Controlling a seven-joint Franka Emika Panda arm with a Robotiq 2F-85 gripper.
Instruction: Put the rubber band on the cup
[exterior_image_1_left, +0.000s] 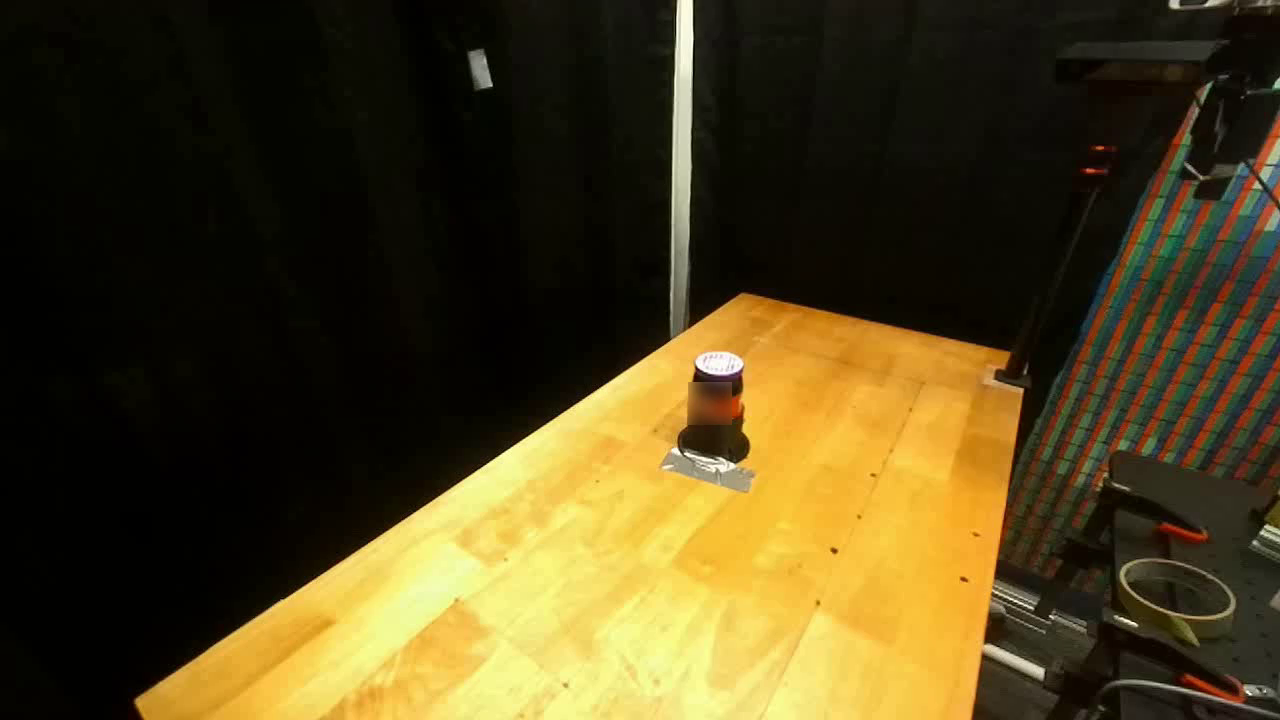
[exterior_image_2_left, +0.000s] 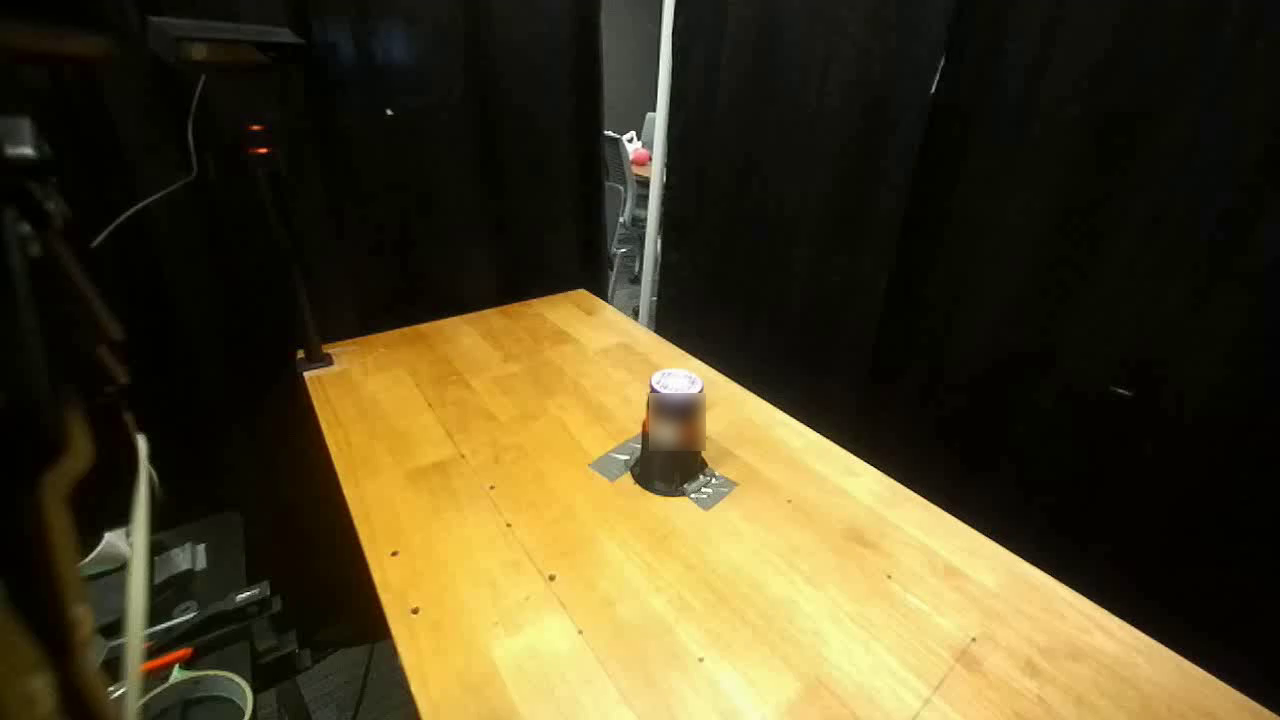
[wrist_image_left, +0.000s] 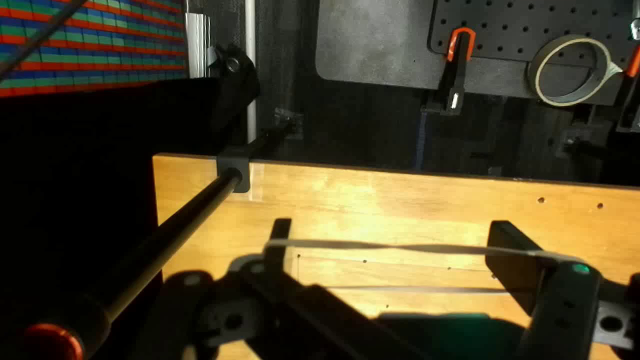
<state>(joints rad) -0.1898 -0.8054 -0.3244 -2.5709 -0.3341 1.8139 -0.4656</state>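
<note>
Black curtains (exterior_image_1_left: 330, 330) hang behind the whole setup, my guess is to kill stray light and background mess. Next biggest is the butcher-block table (exterior_image_2_left: 860, 620), basically the stage. A black pole (wrist_image_left: 172, 243) is bracketed on near its corner, probably so it eats up little working room.

The Robotiq gripper (wrist_image_left: 392, 242) has its fingers (wrist_image_left: 512, 267) spread wide, nothing pinched between them. Looks odd until you see why, which I'll get to.

The cup (exterior_image_2_left: 673, 432) stands on the wood, well in from the edges. It's wider at the bottom than at the pale top, so I reckon it's upside down to give a narrow end to slip things over. Part of its side is a blur, but orange-red shows round the middle.

Duct tape strips (exterior_image_2_left: 613, 460) meet its base, presumably so a tug won't tip or slide it.

Thinnest thing last, the rubber band (wrist_image_left: 400, 247): looped round both fingers, two strands crossing the gap. So the spread IS the grip: tension holds the band and opens a mouth that should fit down over the cup. Not on there yet, and the cup isn't in the wrist view, so imo getting across comes first.
</note>
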